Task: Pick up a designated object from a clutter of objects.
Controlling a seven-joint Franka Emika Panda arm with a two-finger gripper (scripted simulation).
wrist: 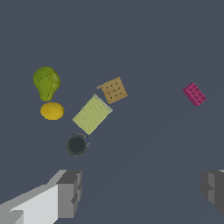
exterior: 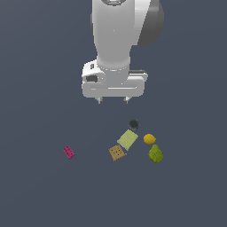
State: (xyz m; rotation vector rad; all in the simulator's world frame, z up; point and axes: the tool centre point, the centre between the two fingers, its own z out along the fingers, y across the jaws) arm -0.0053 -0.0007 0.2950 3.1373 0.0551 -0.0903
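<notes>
The grey-white gripper (exterior: 113, 100) hangs high with jaws wide apart, holding nothing: the approach step. The flat pale yellow-green square slab (exterior: 127, 139) lies between the tan dotted square (exterior: 117, 153) and the dark round thing (exterior: 134, 124); the next move probably needs lowering over it.

A bare simulated test scene: small items scattered on a featureless grey floor (exterior: 35, 186).
</notes>
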